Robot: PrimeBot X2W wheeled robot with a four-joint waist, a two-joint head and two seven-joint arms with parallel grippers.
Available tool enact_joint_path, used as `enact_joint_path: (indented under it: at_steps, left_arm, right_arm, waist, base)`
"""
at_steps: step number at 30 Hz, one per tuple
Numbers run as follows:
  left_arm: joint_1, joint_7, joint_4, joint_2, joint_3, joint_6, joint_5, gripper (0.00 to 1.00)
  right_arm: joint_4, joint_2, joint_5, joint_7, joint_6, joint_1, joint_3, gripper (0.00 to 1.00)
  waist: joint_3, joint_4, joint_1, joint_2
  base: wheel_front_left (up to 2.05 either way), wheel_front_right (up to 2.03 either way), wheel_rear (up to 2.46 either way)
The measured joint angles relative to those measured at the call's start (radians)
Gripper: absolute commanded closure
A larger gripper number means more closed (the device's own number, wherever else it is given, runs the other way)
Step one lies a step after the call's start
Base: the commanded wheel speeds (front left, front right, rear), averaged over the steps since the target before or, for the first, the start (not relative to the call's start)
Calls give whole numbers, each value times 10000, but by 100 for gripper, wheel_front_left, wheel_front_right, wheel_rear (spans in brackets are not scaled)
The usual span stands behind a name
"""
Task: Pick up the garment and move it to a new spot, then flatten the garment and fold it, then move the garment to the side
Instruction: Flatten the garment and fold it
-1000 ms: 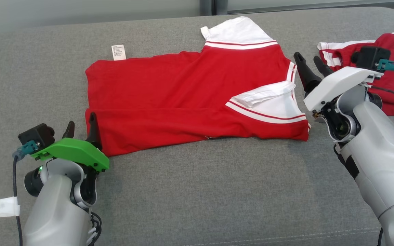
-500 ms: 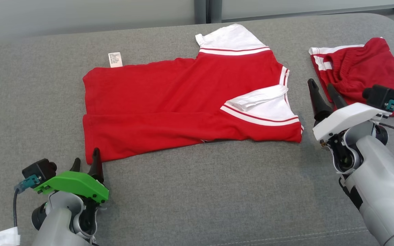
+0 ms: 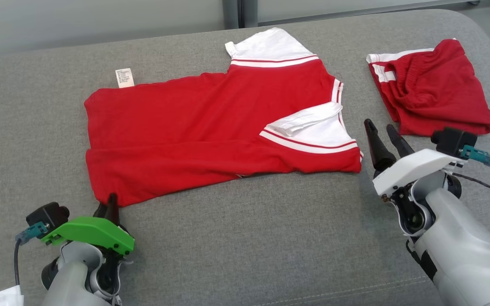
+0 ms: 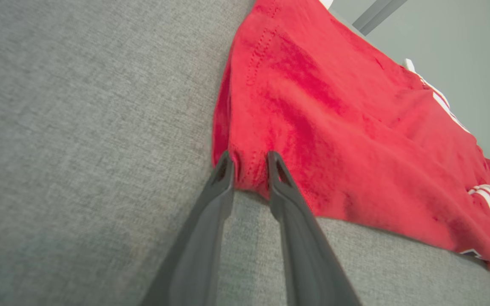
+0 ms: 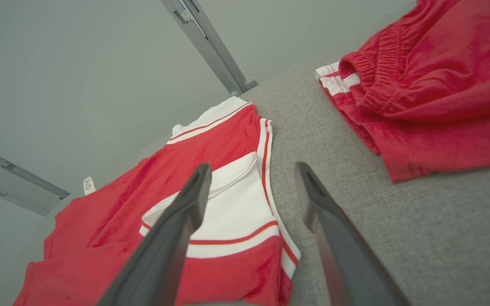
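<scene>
The garment (image 3: 211, 123), a red shirt with white, red-striped sleeves, lies partly folded in the middle of the grey upholstered surface (image 3: 245, 238). Its hem is to the left and its collar end to the right. A white care label (image 3: 124, 77) protrudes at the far left edge.

Left hand (image 3: 106, 207): positioned at the near left corner of the garment. In the left wrist view, the left hand (image 4: 249, 163) has its two fingers drawn in on that corner. Red fabric is bunched between the tips and touches both.

Right hand (image 3: 380, 126): positioned just beside the right edge of the garment, near the lower white sleeve (image 3: 313, 131). The fingers stand apart with nothing between them.

A pair of red shorts (image 3: 432, 89) lies at the far right, apart from the garment.
</scene>
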Motion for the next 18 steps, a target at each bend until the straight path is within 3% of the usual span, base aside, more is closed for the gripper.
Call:
enact_joint_path:
  at_steps: [1,2,3,18]
  left_arm:
    - [-2,0,0,2,-19,0,2,79]
    - [-8,-2,-4,-4,-44,0,2,79]
    - [-11,-31,-27,-19,-42,0,2,100]
    - [-27,-721,-884,-67,-180,-180,-86,100]
  right_arm:
    - [-8,38,4,-6,8,68,8,0]
    - [-6,48,17,-48,10,152,13,0]
    - [21,33,100,-69,12,356,35,0]
    - [366,115,251,-69,96,1098,215,0]
  waist:
    - [8,-35,0,0]
    - [17,-60,0,0]
    - [32,-81,0,0]
    - [159,282,0,0]
  base:
    - [0,0,0]
    - [0,0,0]
    - [0,0,0]
    - [0,0,0]
